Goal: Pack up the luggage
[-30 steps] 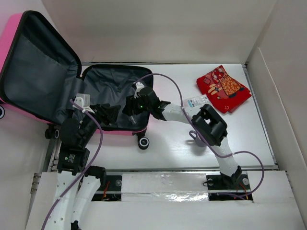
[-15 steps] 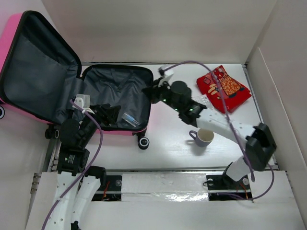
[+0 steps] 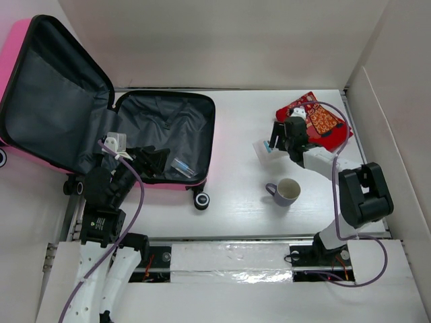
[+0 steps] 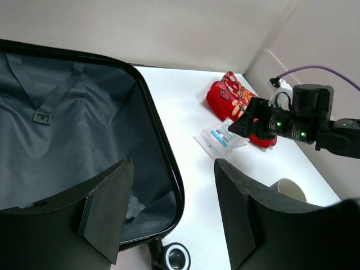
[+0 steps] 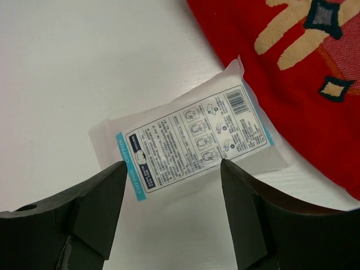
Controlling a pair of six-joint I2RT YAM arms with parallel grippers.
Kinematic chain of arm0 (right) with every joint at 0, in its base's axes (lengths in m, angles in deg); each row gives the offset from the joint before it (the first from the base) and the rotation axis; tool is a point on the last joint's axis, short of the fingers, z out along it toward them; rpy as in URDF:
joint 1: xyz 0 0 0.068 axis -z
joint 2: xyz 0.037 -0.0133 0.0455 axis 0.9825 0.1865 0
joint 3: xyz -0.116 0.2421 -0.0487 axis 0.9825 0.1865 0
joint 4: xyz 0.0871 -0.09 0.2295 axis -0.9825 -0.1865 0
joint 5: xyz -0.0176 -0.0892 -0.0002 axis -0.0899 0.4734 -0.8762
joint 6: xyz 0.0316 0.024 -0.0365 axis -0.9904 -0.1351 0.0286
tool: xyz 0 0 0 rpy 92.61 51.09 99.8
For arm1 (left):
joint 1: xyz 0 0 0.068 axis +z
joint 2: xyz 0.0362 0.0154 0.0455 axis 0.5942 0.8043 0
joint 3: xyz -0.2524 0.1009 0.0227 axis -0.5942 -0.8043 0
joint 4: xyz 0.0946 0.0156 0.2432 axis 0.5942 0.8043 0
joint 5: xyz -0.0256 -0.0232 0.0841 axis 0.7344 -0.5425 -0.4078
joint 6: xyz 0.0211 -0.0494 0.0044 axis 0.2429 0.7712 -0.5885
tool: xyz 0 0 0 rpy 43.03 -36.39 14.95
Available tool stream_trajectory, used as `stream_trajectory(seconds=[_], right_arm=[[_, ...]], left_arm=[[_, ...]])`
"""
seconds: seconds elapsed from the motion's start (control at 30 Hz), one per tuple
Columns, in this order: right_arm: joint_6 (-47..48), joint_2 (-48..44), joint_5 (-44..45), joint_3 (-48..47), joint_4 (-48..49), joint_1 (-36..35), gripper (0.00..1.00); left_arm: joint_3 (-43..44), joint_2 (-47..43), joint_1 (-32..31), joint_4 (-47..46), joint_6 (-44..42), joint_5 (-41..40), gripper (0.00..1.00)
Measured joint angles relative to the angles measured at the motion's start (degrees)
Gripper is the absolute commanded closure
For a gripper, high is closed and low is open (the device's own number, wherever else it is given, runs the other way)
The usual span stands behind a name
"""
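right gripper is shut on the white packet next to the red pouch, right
No: the right gripper is open, jaws apart over the white packet lying next to the red pouch. The right wrist view shows it.

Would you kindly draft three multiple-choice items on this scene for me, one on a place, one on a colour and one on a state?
1. Where does the mug stand?
A. on the table, outside the luggage
B. inside the luggage
C. on the luggage's open lid

2. What colour is the luggage's hard shell?
A. blue
B. green
C. pink

3. How is the right gripper?
A. shut on the mug
B. open, over the white packet
C. shut on the luggage's rim

Answers:
1 A, the mug stands on bare table to the right of the luggage.
2 C, pink shows along the lid's outer edge.
3 B, the wrist view shows its fingers spread, with the packet lying on the table below them.
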Motion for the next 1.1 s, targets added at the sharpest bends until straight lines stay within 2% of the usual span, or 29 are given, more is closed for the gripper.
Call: stream_trajectory(seconds=[0.07,0.1,0.13,0.2,0.37,0.47,0.53,0.57,0.6,0.7,0.73,0.83,0.87,0.97,1.1], right_arm=[[-0.2,1.2,-1.1,-0.1,0.1,0.6,0.3],[-0.2,2.1,-1.7,-0.3,-0.1,0.9,0.41],[-0.2,3.1,-2.1,-0.6,-0.4,1.1,0.44],[-0.4,5.4,-2.9,-1.4,-1.0,1.6,0.38],[-0.4,8.0,-4.5,-4.5,-3.3,2.0,0.37],[-0.3,9.9,-4.6,-7.5,-5.3,1.5,0.33],[0.0,10.6,-4.3,-8.5,-6.4,0.5,0.29],[0.3,10.6,-4.1,-8.7,-7.2,-0.2,0.2],[0.5,10.6,-3.8,-9.0,-7.8,-0.9,0.16],[1.8,11.0,-3.7,-10.2,-10.0,-2.9,0.17],[2.3,11.4,-4.0,-10.8,-10.6,-3.4,0.2],[3.3,13.9,-5.0,-12.8,-10.9,-4.5,0.49],[3.5,14.8,-5.3,-13.4,-10.9,-4.6,0.69],[3.7,15.6,-5.9,-15.0,-10.5,-4.9,0.92],[3.8,14.8,-5.3,-14.3,-10.1,-5.9,0.99]], left_arm=[[0.0,0.0,0.0,0.0,0.0,0.0,0.44],[0.0,0.0,0.0,0.0,0.0,0.0,0.44],[0.0,0.0,0.0,0.0,0.0,0.0,0.44],[0.0,-0.1,0.0,0.0,0.0,0.0,0.44],[0.0,-0.1,0.0,0.0,0.0,0.0,0.44],[0.0,-0.1,0.0,0.0,0.0,0.0,0.44],[0.0,-0.1,0.0,0.0,0.0,0.0,0.44],[0.0,-0.2,0.0,0.0,0.0,0.0,0.44],[0.0,-0.2,0.0,0.0,0.0,0.0,0.44],[0.0,-0.4,0.0,0.0,0.0,0.0,0.44],[0.0,-0.4,0.0,0.0,0.0,0.0,0.44],[0.0,-0.4,0.0,0.0,0.0,0.0,0.44],[0.0,-0.5,0.0,0.0,0.0,0.0,0.44],[0.0,-0.5,0.0,0.0,0.0,0.0,0.44],[0.0,-0.5,0.0,0.0,0.0,0.0,0.44]])
